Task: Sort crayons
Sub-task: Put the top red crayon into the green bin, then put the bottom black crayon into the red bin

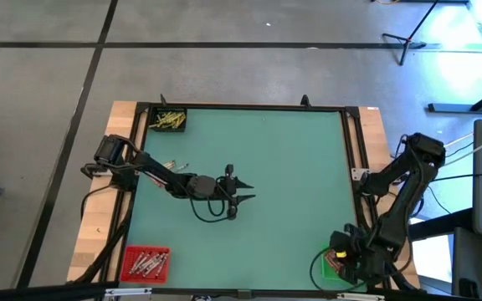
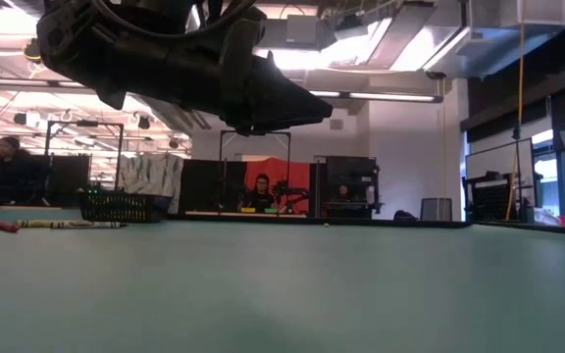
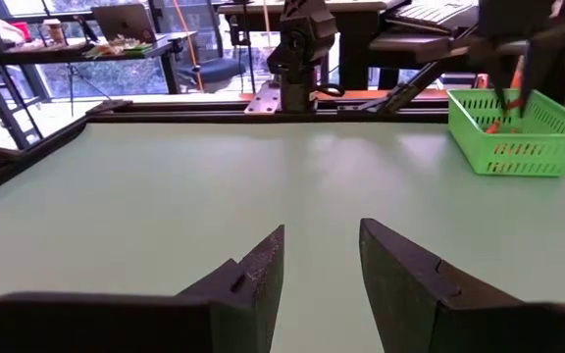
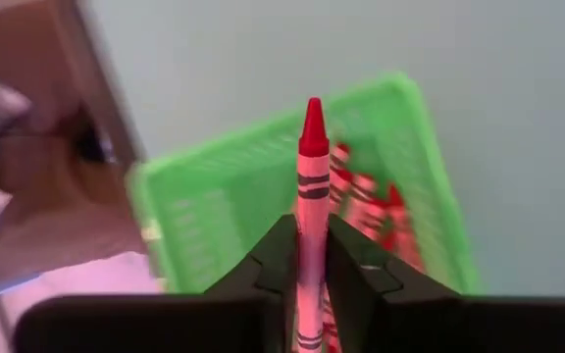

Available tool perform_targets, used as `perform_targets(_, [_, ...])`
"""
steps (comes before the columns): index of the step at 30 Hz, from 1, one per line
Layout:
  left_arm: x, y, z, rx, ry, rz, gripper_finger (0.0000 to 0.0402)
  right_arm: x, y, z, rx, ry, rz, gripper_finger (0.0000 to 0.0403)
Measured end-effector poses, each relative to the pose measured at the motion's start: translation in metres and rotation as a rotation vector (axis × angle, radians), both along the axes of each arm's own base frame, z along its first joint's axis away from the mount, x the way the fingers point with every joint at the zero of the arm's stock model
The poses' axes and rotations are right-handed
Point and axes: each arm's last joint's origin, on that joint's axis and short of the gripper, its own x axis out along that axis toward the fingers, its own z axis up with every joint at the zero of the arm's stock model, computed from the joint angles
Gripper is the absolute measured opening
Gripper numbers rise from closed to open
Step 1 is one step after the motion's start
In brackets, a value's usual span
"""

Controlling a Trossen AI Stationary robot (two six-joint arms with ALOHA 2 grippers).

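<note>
Along the left edge of the green tabletop point(image 1: 291, 150) stand two bins. The black bin point(image 1: 166, 120) sits in the far left corner and holds a heap of yellow crayons point(image 1: 168, 119); the sticks overlap and their number cannot be counted. The red bin point(image 1: 145, 263) sits in the near left corner and holds several pale-wrapped crayons point(image 1: 146, 264) lying side by side, roughly five, though an exact count is not possible.

At least three loose crayons point(image 1: 174, 165) lie on the bare mat near the left edge, just inside the left arm's forearm, between the black and red bins. In the low view they appear as one reddish, one yellowish and one dark-tipped stick point(image 2: 55, 225) lying end to end on the surface.

The left gripper point(image 1: 243, 188) hangs above the middle of the tabletop, clear of the surface. Its fingers point(image 3: 253, 279) stand apart with an empty gap between them; nothing is held.

One green bin point(image 4: 263, 186) stands in the near right corner. The right gripper point(image 4: 311, 257) is directly above it. Its fingers point(image 4: 275, 257) press on either side of a single red crayon point(image 4: 312, 186), which stands upright between them, tip pointing away from the wrist, over the bin's interior. Several more red crayons point(image 4: 366, 201) lie in the bin below; they overlap, so no exact count is given.
</note>
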Motion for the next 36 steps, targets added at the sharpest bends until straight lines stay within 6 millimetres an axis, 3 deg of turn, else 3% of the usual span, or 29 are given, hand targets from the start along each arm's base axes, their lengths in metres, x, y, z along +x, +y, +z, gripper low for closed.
perform_targets(7, [0.0, 0.0, 0.0, -0.001, 0.0, 0.0, 0.0119, -0.004, -0.005, -0.004, -0.019, 0.136, -0.053, 0.0117])
perform_targets(10, [0.0, 0.0, 0.0, -0.002, -0.001, 0.0, 0.0119, 0.002, -0.01, 0.008, 0.023, 0.108, -0.053, 0.0145])
perform_targets(13, [0.0, 0.0, 0.0, -0.003, -0.001, -0.001, 0.0119, 0.014, -0.017, 0.021, -0.013, -0.042, -0.021, 0.0158])
perform_targets(18, [0.0, 0.0, 0.0, -0.006, 0.0, -0.001, 0.0119, 0.036, -0.031, 0.027, -0.294, -0.321, 0.137, 0.0158])
perform_targets(24, [-0.003, -0.001, -0.002, -0.008, 0.064, 0.004, 0.0119, 0.061, -0.048, 0.024, -0.715, -0.5, 0.14, 0.0155])
perform_targets(29, [-0.016, 0.002, 0.02, -0.016, 0.149, 0.028, 0.0119, 0.074, -0.071, 0.012, -0.943, -0.497, 0.115, 0.0154])
perform_targets(36, [-0.054, 0.016, 0.056, 0.0, 0.312, 0.163, 0.0119, 0.091, -0.113, -0.015, -1.009, -0.365, 0.076, 0.0154])
